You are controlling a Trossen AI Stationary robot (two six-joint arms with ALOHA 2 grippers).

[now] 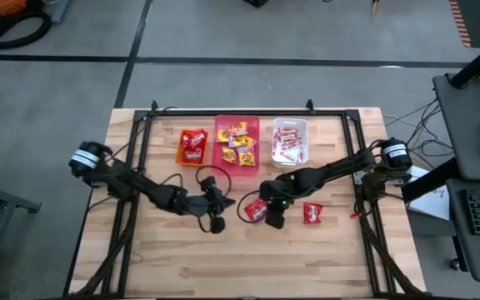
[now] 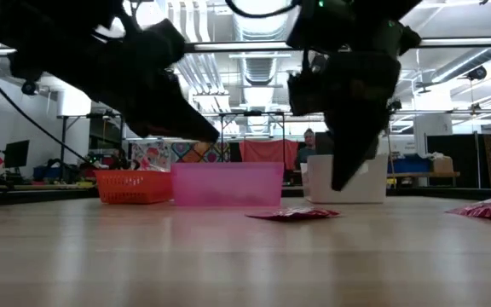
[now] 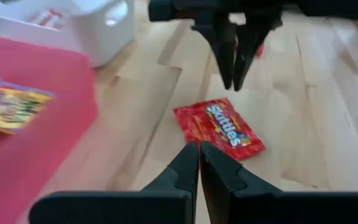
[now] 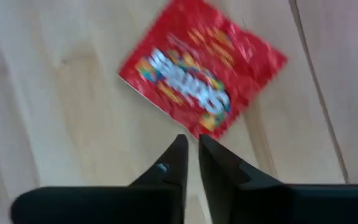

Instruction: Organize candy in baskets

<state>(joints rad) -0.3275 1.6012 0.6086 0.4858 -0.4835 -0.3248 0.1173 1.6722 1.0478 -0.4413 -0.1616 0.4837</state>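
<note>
A red Skittles packet (image 1: 255,210) lies flat on the wooden table between my two grippers; it also shows in the left wrist view (image 3: 219,127) and the right wrist view (image 4: 201,78). A second red packet (image 1: 312,213) lies to its right. My left gripper (image 1: 216,222) is shut and hovers left of the first packet. My right gripper (image 1: 274,218) is shut, points down and hangs above the table (image 2: 341,183) just beside that packet, touching nothing. The orange basket (image 1: 193,146) holds red packets, the pink basket (image 1: 237,140) yellow ones, the white basket (image 1: 289,142) red-and-white sticks.
The three baskets stand side by side at the table's far edge, inside a black frame (image 1: 248,112). Cables (image 1: 211,177) trail over the table by the left arm. A person (image 2: 310,143) sits far behind the table. Bare wood (image 1: 248,258) lies toward the near edge.
</note>
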